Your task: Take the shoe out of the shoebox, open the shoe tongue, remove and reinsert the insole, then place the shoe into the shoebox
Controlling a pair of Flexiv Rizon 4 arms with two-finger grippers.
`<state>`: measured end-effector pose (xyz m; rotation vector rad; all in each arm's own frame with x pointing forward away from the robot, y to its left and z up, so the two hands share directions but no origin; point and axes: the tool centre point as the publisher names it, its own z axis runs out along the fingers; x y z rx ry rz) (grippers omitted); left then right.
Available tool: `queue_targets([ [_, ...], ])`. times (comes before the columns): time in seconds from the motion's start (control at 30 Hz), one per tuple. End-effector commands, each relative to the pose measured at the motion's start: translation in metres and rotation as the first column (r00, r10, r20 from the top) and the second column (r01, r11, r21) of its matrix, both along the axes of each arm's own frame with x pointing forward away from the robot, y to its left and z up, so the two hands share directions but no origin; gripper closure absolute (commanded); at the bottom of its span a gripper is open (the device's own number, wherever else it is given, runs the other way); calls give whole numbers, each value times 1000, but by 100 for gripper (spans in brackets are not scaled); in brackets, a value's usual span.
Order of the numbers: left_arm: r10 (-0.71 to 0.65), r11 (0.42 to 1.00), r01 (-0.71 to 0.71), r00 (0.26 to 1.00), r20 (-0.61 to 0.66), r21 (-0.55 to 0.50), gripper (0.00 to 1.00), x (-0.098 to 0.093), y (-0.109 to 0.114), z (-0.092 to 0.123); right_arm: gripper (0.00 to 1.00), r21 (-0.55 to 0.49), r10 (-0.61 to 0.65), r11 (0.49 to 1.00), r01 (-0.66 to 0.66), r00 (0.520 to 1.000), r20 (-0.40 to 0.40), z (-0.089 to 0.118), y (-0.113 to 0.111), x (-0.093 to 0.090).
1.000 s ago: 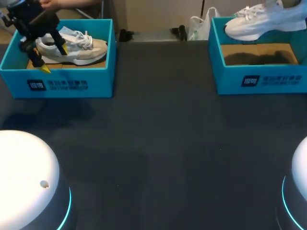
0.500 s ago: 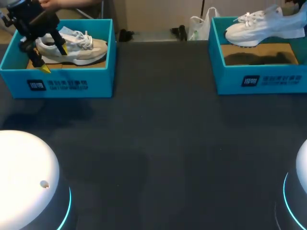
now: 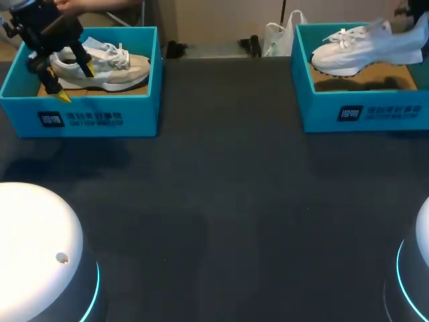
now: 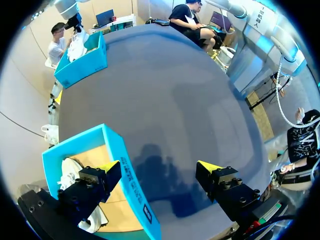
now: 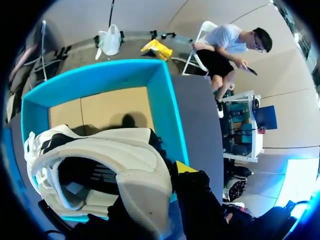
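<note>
Two blue shoeboxes stand at the back of the dark table. The left shoebox [image 3: 94,117] [image 4: 132,185] holds a beige-and-white shoe [image 3: 100,67] [image 4: 70,172]. My left gripper [image 3: 76,82] [image 4: 159,167] hangs open high above the table near that box's front wall, with neither finger inside the box. A white shoe [image 3: 362,45] [image 5: 100,165] hangs just above the right shoebox [image 3: 365,111] [image 5: 165,110], toe pointing left. My right gripper [image 5: 155,185] is shut on its heel collar, with one yellow fingertip [image 5: 184,167] showing outside and the other hidden inside the shoe. The cardboard floor under it is bare.
A broad stretch of dark tabletop [image 3: 221,188] lies between and in front of the two boxes. My arms' white bases [image 3: 33,248] [image 3: 419,268] sit at the near corners.
My right gripper has lowered the white shoe toward the right shoebox and shifted it a little to the left. The left arm has stayed where it was.
</note>
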<state>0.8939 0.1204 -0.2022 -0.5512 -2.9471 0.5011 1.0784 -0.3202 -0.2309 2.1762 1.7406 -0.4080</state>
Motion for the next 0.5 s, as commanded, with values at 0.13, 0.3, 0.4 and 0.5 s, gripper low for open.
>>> queue_targets([
  [0.13,0,1000,0,1000,2,3,0,-1,0,0,100,19,-11,1000,11,1000,5,-16,-5,-19],
  [0.3,0,1000,0,1000,2,3,0,-1,0,0,100,42,-22,999,22,1000,9,-23,-10,-27],
  [0.4,0,1000,0,1000,2,3,0,-1,0,0,100,52,-7,999,6,1000,22,-26,-10,-31],
  [0.5,0,1000,0,1000,2,3,0,-1,0,0,100,47,-3,999,1,1000,23,-28,-10,-33],
])
